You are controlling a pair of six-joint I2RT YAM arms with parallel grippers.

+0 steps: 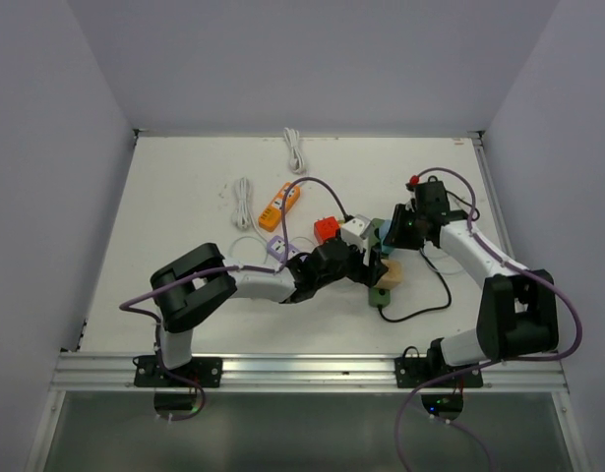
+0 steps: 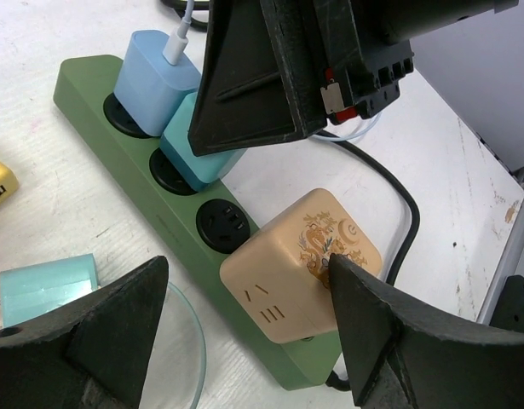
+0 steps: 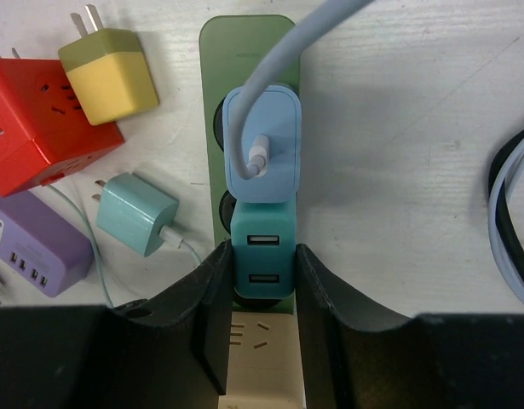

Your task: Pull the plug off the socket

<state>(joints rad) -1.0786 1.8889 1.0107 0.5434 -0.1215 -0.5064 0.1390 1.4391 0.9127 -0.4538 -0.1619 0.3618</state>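
Teal plug [image 3: 262, 266] sitting in green power strip [image 3: 236, 51], lower centre of frame, right gripper [image 3: 262, 254] pinching it tight; left gripper [image 2: 246, 266] hovering part-open, jaws straddling beige adapter [image 2: 300, 251].

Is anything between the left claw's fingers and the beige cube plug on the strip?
Nothing visible. The beige cube plug sits in the open gap of the left claw on the green power strip. The right claw, shut on the teal charger, is one empty socket away, clear of it.
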